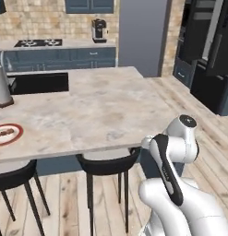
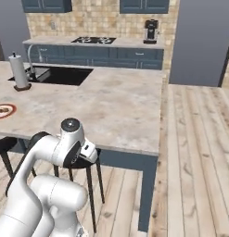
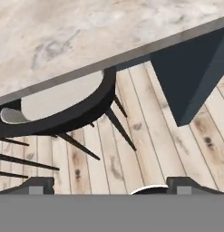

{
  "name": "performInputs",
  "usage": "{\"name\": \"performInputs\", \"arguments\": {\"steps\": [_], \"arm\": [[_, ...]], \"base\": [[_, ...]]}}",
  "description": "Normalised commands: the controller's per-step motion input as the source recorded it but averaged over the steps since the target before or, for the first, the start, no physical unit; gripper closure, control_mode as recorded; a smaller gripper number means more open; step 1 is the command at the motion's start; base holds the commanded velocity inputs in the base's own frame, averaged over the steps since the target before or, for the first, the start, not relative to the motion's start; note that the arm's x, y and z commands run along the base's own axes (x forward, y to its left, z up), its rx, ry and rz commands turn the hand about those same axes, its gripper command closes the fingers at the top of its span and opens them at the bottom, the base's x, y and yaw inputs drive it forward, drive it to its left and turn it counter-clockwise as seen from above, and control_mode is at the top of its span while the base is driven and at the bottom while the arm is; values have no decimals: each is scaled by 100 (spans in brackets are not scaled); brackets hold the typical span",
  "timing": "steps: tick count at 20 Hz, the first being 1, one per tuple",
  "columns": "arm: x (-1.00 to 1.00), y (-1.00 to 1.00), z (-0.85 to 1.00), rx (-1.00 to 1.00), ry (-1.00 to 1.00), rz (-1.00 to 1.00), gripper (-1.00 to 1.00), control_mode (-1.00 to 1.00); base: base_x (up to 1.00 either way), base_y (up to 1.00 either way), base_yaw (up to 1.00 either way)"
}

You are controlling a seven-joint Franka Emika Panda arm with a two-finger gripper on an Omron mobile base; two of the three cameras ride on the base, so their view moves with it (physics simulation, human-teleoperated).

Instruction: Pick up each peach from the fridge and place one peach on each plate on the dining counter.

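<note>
Hand view: fingers spread wide, empty, above stool.

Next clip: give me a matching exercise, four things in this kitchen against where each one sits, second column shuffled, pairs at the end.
Things:
1. white paper towel roll on a dark stand
2. black-and-silver coffee machine
3. round red-rimmed plate
4. black round-seated stool

Places:
A. on the back counter, right of the black stovetop
B. tucked under the near edge of the marble dining counter
C. beside the dark sink
D. near the dining counter's left end, close to its front edge

Pairs: 1-C, 2-A, 3-D, 4-B
</note>
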Motion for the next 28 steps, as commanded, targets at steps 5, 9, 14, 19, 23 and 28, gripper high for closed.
{"name": "performInputs", "arguments": {"steps": [5,9,14,19,23,28], "arm": [[0,0,0,0,0,0,-100,100],[0,0,0,0,0,0,-100,100],[0,0,0,0,0,0,-100,100],[0,0,0,0,0,0,-100,100],[0,0,0,0,0,0,-100,100],[0,0,0,0,0,0,-100,100]], "base": [[3,-100,-13],[8,-100,-18],[6,-100,-17],[12,-100,-15],[72,-51,-3],[100,0,0]]}}
